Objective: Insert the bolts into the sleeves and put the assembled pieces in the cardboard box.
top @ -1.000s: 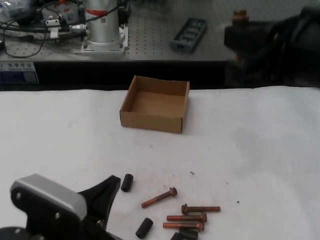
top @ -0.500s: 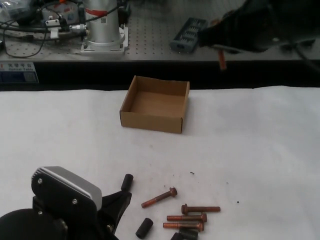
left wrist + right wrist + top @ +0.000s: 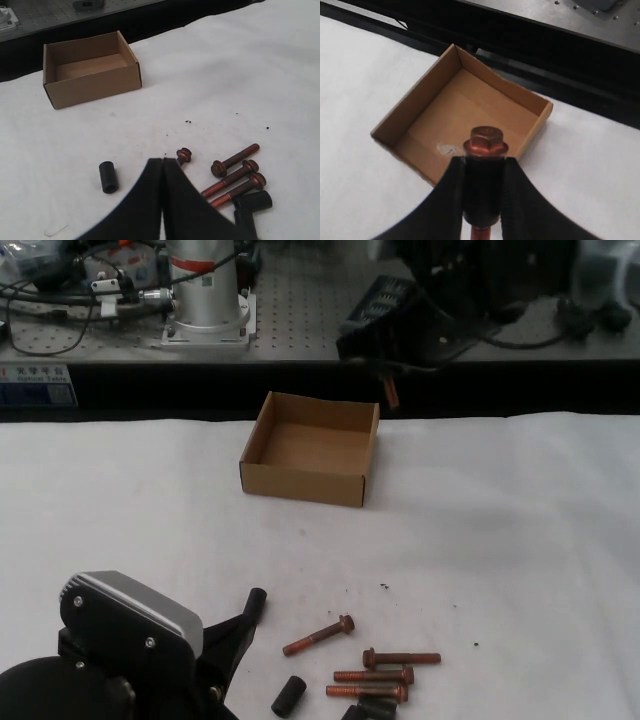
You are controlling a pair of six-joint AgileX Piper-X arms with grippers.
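While the assembled piece, a bolt inside its sleeve, is gripped across the fingers of the right gripper, the cardboard box is seen just below it. The left gripper is closed on nothing, in the air near the loose bolts.

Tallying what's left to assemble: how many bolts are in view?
5. Four bolts lie loose on the white cloth: one angled apart, three side by side. The fifth bolt sits in a sleeve held by the right gripper near the cardboard box. The left arm could hide more.
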